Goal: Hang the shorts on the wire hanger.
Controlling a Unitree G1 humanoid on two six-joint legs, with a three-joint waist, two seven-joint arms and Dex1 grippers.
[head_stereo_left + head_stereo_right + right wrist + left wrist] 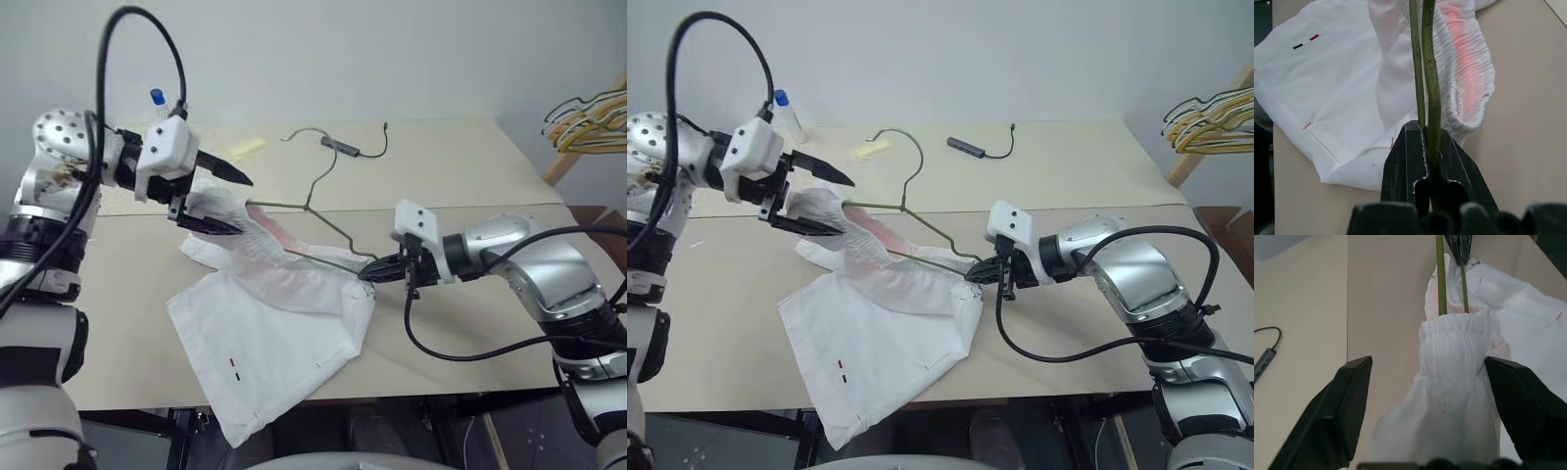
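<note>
Head views: wire hanger (pixel 312 210) is partly threaded into the shorts (pixel 279 323) on the counter (pixel 470 186), its hook bare. Left wrist view: left end effector (pixel 1427 404) spread around the waistband. Right wrist view: right end effector (pixel 1431 164) pinching the wire; draping remains.

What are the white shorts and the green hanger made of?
The shorts look like soft, matte woven cloth: they crumple, fold, and bunch at a ribbed stretchy waistband. The wire hanger looks like thin stiff metal wire with a dull olive coating, though it could be plastic-covered.
</note>
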